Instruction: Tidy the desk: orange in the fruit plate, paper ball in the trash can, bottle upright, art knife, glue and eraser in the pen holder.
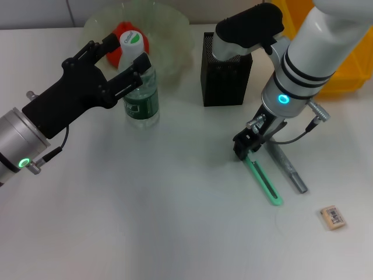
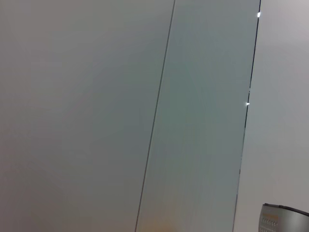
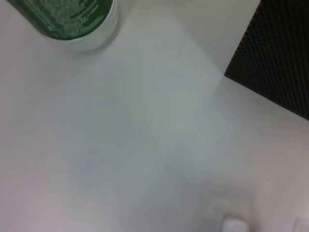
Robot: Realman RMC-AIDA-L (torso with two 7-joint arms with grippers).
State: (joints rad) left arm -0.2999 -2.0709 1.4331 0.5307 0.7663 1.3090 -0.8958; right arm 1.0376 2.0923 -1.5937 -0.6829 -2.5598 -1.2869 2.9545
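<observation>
I have the right gripper (image 1: 249, 149) low on the desk (image 1: 145, 221), its fingers closing on the near end of the art knife (image 1: 263, 179), which lies flat beside the glue (image 1: 287, 168), for lifting toward the pen holder (image 1: 224, 79). The left gripper (image 1: 116, 64) stands wide open around the upright bottle (image 1: 140, 87), gripping nothing

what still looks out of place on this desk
Three items still lie loose on the desk rather than in the pen holder: the art knife, with the right gripper at its end, the glue beside it, and the eraser off alone. The bottle stands upright.
</observation>
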